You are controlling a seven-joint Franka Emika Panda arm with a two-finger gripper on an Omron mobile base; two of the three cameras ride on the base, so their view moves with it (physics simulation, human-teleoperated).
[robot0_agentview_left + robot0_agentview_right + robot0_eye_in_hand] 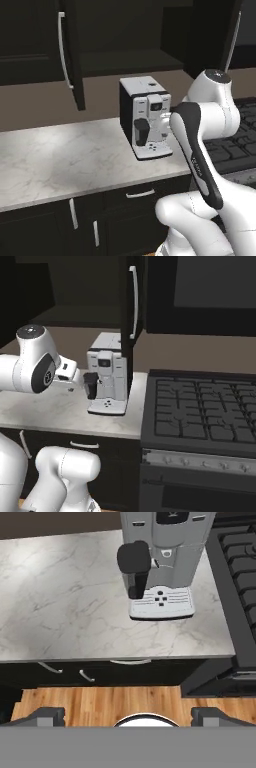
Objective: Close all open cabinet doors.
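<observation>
Marble-patterned countertop (60, 155), pale grey with fine veins, carries a boxy white-and-black coffee machine (145, 117) with a rounded dark spout and a perforated drip tray. Above it, two nearly black cabinet doors stand swung out from an open upper cabinet: the left door (72, 50) (seen almost edge-on) with a long slim silver bar handle (62, 47), and the right door (131, 316) hanging just above the machine's far side. A black stove (205, 411) with a ridged grate adjoins the counter. In the hand view, the gripper (127, 714) has its dark blocky fingertips (45, 714) spread wide apart, holding nothing, over plank wood flooring (100, 699).
</observation>
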